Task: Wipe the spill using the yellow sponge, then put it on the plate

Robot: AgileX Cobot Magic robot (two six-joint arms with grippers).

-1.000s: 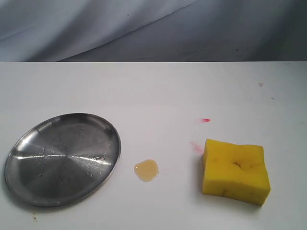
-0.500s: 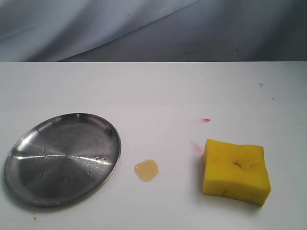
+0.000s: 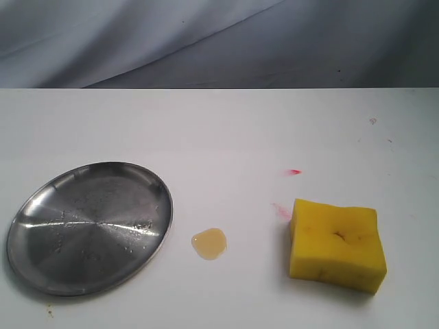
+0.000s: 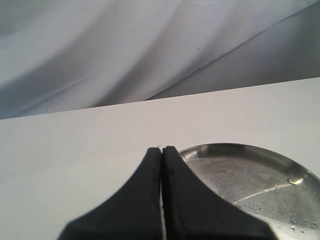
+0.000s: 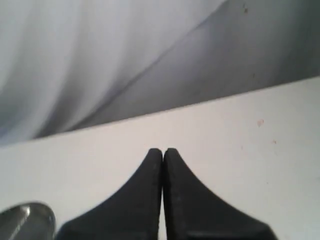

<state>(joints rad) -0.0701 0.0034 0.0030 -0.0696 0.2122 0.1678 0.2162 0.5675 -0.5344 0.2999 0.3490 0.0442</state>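
With the left gripper (image 4: 161, 150) and right gripper (image 5: 162, 150) fingers pressed together, the spill (image 3: 209, 243) lies on the desk (image 3: 219, 130) between the plate (image 3: 89, 226) and the yellow sponge (image 3: 336, 243), touching neither.

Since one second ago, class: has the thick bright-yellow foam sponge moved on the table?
No. The thick yellow foam sponge keeps its corner by the thin pink smear, with the same gap to the amber puddle.

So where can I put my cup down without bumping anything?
The wide far stretch of table behind the plate, spill and yellow sponge is bare, apart from small red smears. A narrower strip lies between spill and sponge. The front row is crowded.
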